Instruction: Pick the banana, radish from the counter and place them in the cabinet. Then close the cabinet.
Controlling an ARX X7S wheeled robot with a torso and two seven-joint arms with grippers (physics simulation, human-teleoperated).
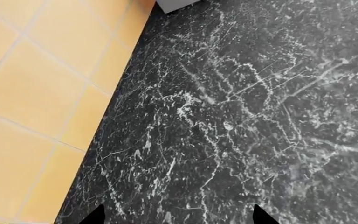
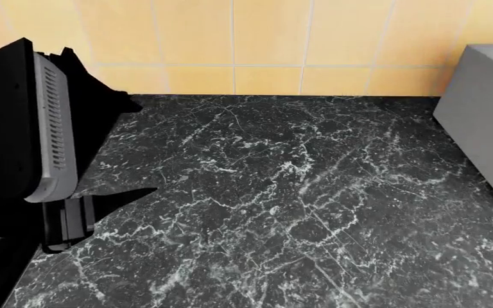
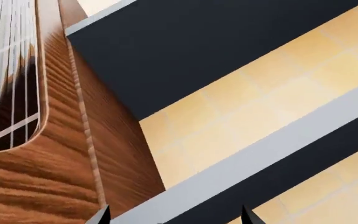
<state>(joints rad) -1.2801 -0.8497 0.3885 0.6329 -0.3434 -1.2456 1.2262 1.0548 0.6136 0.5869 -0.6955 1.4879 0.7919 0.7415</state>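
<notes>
Neither banana nor radish showed in any view. The counter (image 2: 298, 199) was plain dark marble running back to the yellow tiled wall (image 2: 272, 38), grey appliance (image 2: 486, 122) on its right. Left gripper (image 1: 177, 217) hung over the slab near the wall, tips spread apart, holding nothing. Right gripper (image 3: 174, 215) was also spread, up by a wooden cabinet door (image 3: 48, 163).
</notes>
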